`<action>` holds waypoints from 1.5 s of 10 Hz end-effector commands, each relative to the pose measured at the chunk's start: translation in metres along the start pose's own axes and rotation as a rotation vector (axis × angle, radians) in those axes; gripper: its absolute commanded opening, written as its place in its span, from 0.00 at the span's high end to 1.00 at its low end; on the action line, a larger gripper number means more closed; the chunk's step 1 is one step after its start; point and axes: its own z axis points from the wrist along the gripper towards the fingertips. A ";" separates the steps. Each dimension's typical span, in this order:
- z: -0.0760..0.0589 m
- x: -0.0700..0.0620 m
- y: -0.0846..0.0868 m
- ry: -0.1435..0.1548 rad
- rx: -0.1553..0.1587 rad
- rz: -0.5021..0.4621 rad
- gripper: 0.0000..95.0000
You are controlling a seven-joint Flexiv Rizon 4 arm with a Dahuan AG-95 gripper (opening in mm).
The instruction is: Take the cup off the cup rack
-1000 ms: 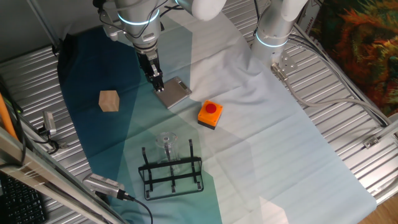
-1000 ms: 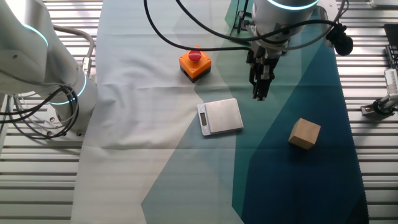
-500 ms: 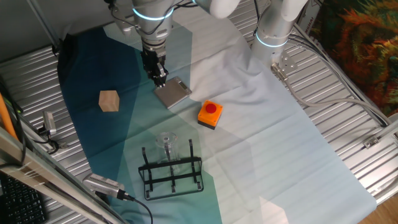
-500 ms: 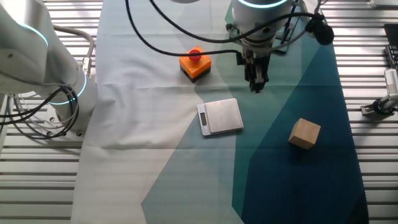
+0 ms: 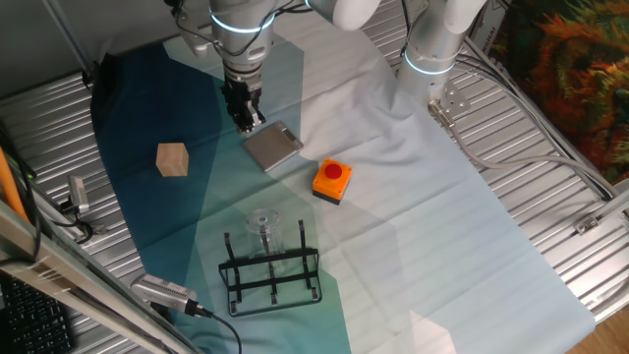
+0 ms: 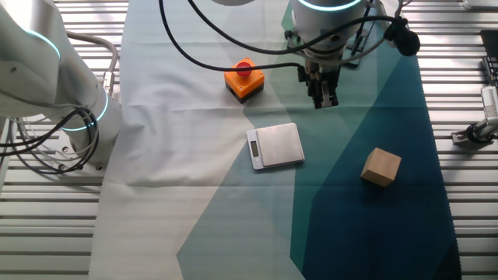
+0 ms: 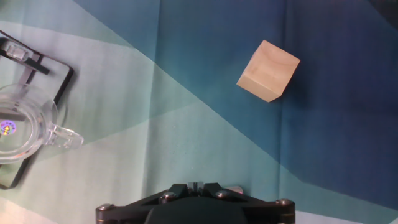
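Note:
The clear glass cup (image 5: 263, 224) stands on a prong of the black wire cup rack (image 5: 271, 272) near the front of the cloth. In the hand view the cup (image 7: 22, 124) sits at the left edge, seen from above with its handle pointing right, over the rack's frame (image 7: 55, 61). My gripper (image 5: 248, 119) hangs above the cloth beside the grey metal plate (image 5: 272, 146), well apart from the rack. Its fingers are shut with nothing held. It also shows in the other fixed view as the gripper (image 6: 323, 98) and at the bottom of the hand view as the gripper (image 7: 196, 185).
A tan wooden cube (image 5: 172, 159) lies left of the gripper, also seen as the cube (image 7: 268, 71). An orange button box (image 5: 331, 181) sits between plate and rack. A second white arm (image 5: 432, 44) stands at the back. Ribbed metal table surrounds the cloth.
The gripper has turned slightly but stayed by the grey plate's edge over the last second, with only slight movement in the last half second. Cup, rack and cube have not moved.

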 end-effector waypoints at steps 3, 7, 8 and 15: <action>0.000 0.000 0.000 0.003 -0.003 -0.011 1.00; 0.003 -0.002 -0.002 -0.002 -0.005 -0.009 1.00; 0.004 -0.003 -0.003 -0.002 -0.005 -0.011 1.00; 0.051 -0.021 -0.002 -0.025 -0.059 -0.057 1.00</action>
